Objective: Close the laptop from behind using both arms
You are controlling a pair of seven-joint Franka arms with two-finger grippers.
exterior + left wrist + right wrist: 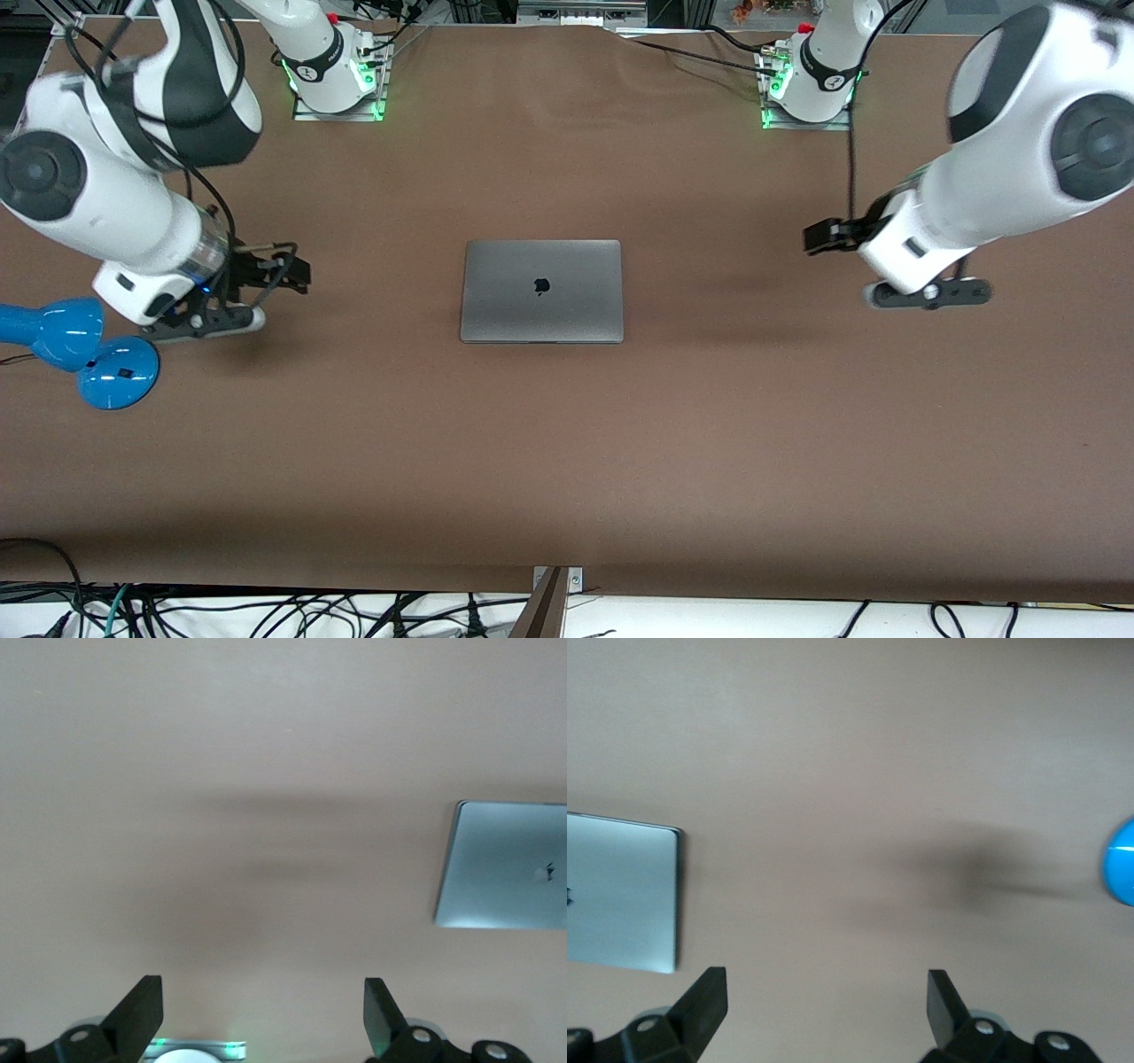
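The space-grey laptop (pixel 541 291) lies shut and flat in the middle of the brown table, lid up with the dark apple logo showing. It also shows in the left wrist view (pixel 503 865) and in the right wrist view (pixel 620 904). My left gripper (pixel 828 236) is open and empty, up over bare table toward the left arm's end, well apart from the laptop. My right gripper (pixel 285 268) is open and empty over bare table toward the right arm's end, also well apart from the laptop. Both wrist views show spread fingers (pixel 142 1010) (pixel 704 1001) with table between them.
A blue desk lamp (pixel 84 348) stands at the right arm's end of the table, close to the right gripper; its edge shows in the right wrist view (pixel 1121 861). The arm bases (pixel 332 75) (pixel 811 84) stand along the table edge farthest from the front camera.
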